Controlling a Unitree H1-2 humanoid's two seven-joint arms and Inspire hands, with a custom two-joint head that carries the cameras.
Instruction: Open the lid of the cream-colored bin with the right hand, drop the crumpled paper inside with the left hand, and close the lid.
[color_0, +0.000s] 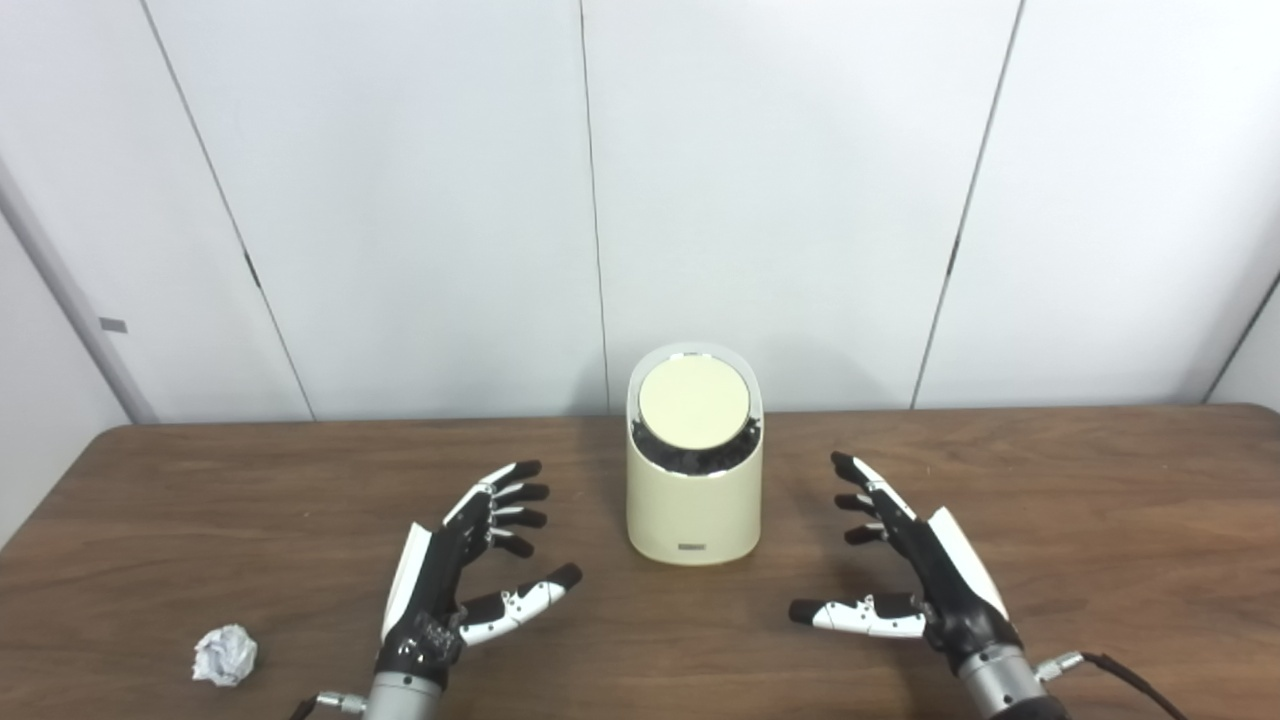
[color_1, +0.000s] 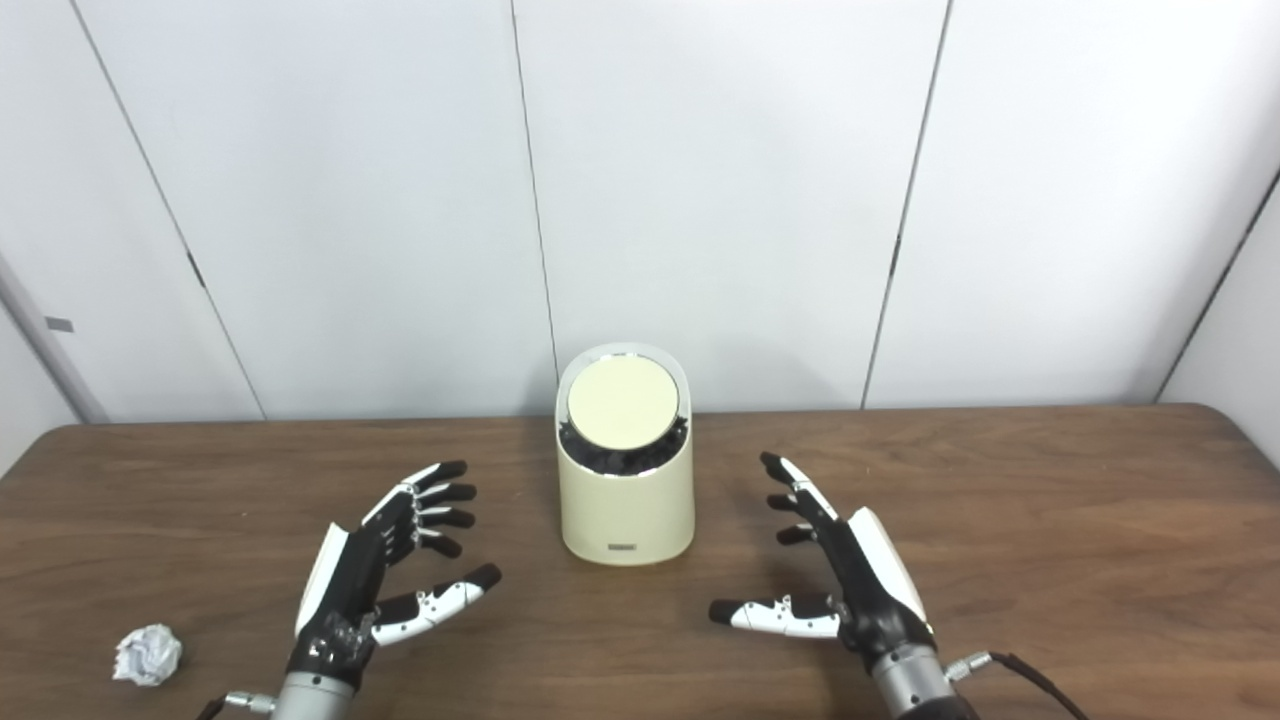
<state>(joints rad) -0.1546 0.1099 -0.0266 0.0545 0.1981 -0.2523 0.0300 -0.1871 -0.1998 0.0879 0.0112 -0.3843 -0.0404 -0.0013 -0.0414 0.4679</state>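
Note:
A cream-colored bin (color_0: 692, 495) stands upright near the middle of the wooden table (color_0: 1100, 520). Its round lid (color_0: 694, 402) sits tilted towards me, with a dark gap showing under its lower edge. A crumpled white paper ball (color_0: 225, 655) lies at the front left of the table. My left hand (color_0: 455, 575) hovers left of the bin, open, with nothing in it, and the paper is well to its left. On the other side of the bin my right hand (color_0: 915, 565) is open too, its fingers spread and empty.
White wall panels (color_0: 780, 200) rise right behind the table's far edge. The table's front edge is out of view below the arms.

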